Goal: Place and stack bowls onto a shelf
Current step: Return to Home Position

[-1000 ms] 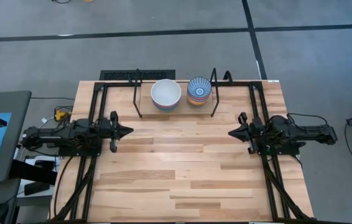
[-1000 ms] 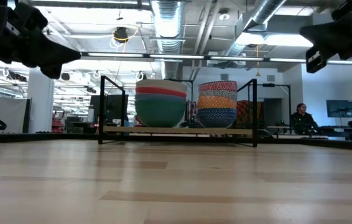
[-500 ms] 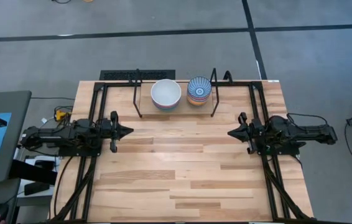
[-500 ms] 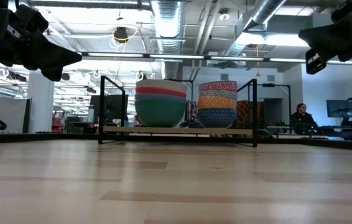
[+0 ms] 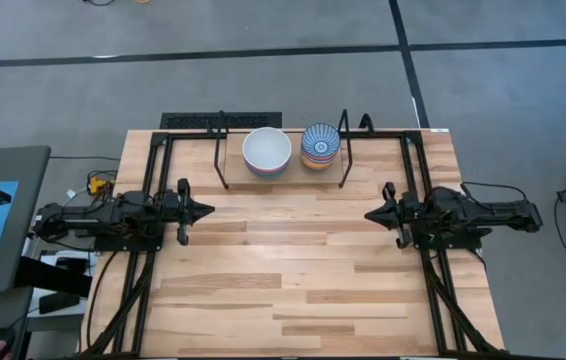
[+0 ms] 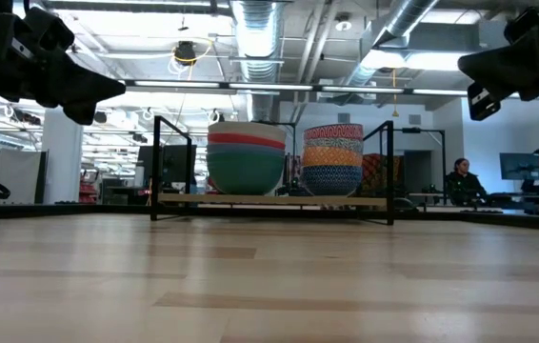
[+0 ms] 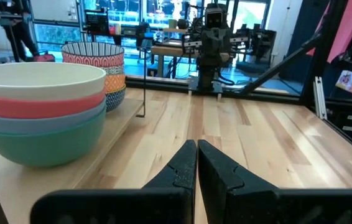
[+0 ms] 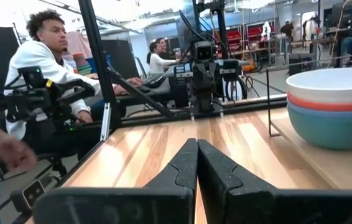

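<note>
up at 12 o'clock on the table [image 5: 293, 290] sits the shelf [image 6: 269, 200], with two bowl stacks just beside each other on its plank, not touching. the stack toward 11 goes white bowl [image 5: 267, 151] on top, then red bowl [image 7: 39, 102], blue bowl [image 7: 39, 121] and green bowl [image 7: 39, 146] at the bottom. the one toward 1 has the pink-red patterned bowl [image 5: 320, 145] on top, yellow bowl [image 6: 332, 154] under it and blue-and-white patterned bowl [image 6: 332, 179] lowest. my left claw [image 5: 203, 211] hovers at 9 o'clock, fingers pinched together, holding nothing. my right claw [image 5: 371, 214] hangs at 3 o'clock, same deal, closed and empty. both are well apart from the shelf.
</note>
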